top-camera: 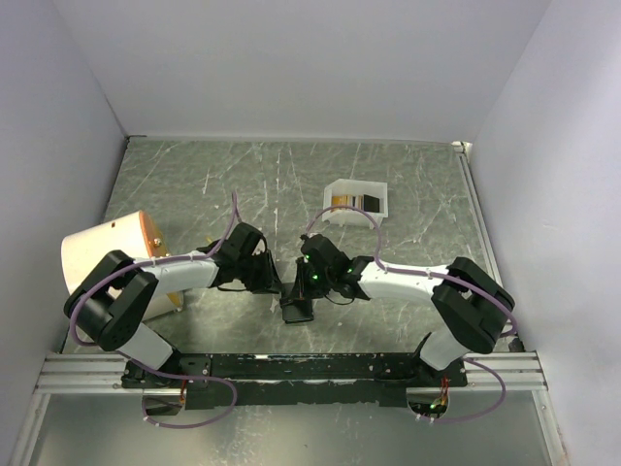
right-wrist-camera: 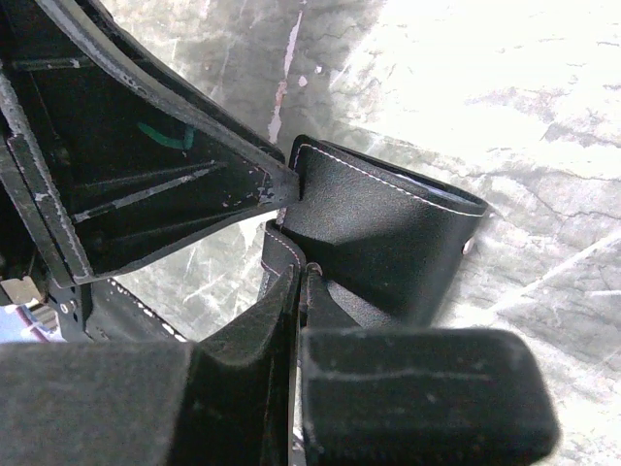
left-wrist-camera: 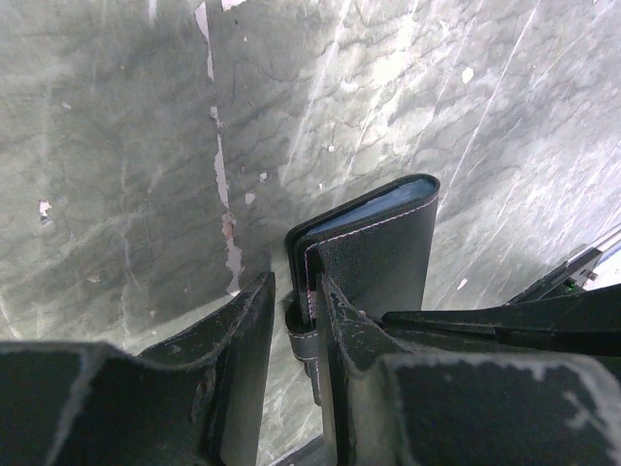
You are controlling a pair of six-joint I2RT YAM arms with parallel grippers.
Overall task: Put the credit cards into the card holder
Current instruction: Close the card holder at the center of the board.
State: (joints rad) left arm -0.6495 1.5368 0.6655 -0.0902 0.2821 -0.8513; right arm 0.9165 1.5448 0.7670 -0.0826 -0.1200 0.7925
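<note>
Near the front middle of the bench [top-camera: 194,194]: the card holder [top-camera: 297,311] is held on edge between our arms, its covers slightly parted.
Right gripper [right-wrist-camera: 299,277]: pinched on one leather flap, which we judge anchors the holder.
Left gripper [left-wrist-camera: 296,291]: jaws narrowly straddle the other cover's edge. We cannot tell if they clamp; probably they are there to pry it open.
Credit cards [top-camera: 351,202]: in the white tray [top-camera: 380,194], well apart, not yet pocketed.

One card holder [top-camera: 297,311], two visible credit cards [top-camera: 342,201], one white box [top-camera: 354,186], one cream cylinder [top-camera: 102,254], two arms [top-camera: 184,275]
</note>
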